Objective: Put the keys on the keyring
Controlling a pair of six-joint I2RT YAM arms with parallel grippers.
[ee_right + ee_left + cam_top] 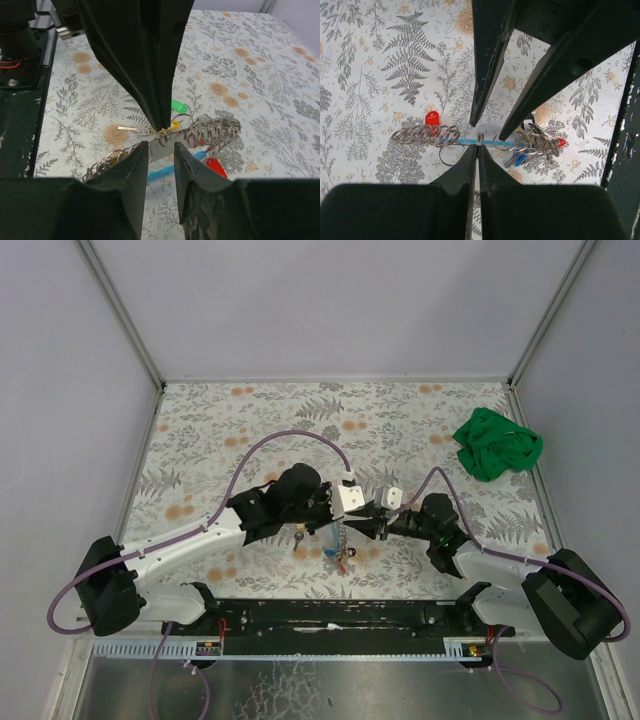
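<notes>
My left gripper (478, 148) is shut on a small metal keyring (480, 137), which stands upright at its fingertips. From the opposite side my right gripper (161, 147) stands open, one fingertip (142, 148) on each side of that keyring (163, 138) and not touching it. Just beyond lie the keys: a green cap (179, 106) and a yellow cap (174, 125) with a silver blade (126, 130) pointing left. In the left wrist view the keys are hidden behind the left fingers.
Two bunches of spare rings (425, 135) (536, 141) sit on a blue rod (470, 142), with a red tag (432, 119) and blue pieces (519, 160) beside them. A green cloth (497, 445) lies at the back right of the floral table (250, 410).
</notes>
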